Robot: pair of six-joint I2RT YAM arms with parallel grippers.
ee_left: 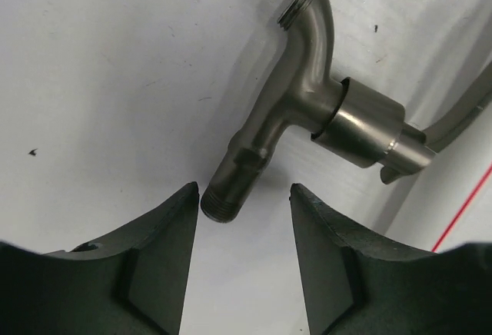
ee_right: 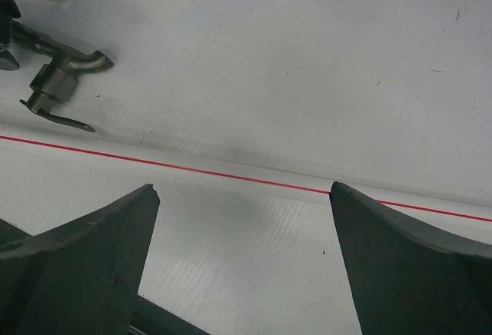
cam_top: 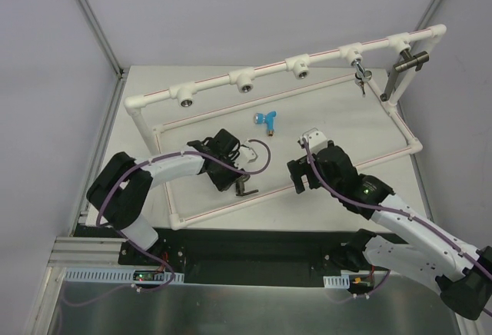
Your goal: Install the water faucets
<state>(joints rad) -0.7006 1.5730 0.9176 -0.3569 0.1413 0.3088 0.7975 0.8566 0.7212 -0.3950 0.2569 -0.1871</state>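
A dark grey metal water faucet [ee_left: 307, 97] with a bent spout and a lever lies on the white table, just inside the frame's front pipe [cam_top: 246, 187]. My left gripper [ee_left: 244, 197] is open over it. The faucet's threaded end sits between the fingertips, close to the left one, and neither fingertip grips it. The same faucet shows small at the upper left of the right wrist view [ee_right: 58, 74]. A faucet with a bright blue handle [cam_top: 267, 120] lies loose in the middle of the frame. My right gripper [ee_right: 244, 193] is wide open and empty above the front pipe [ee_right: 254, 220], to the right of the left gripper [cam_top: 298, 175].
The white pipe frame [cam_top: 338, 52] has open round sockets [cam_top: 244, 84] along its raised back rail. One small faucet hangs from a socket [cam_top: 359, 75] near the right. A dark tap-like fitting [cam_top: 406, 62] stands at the rail's right end. A purple cable [cam_top: 261, 154] loops by the left wrist.
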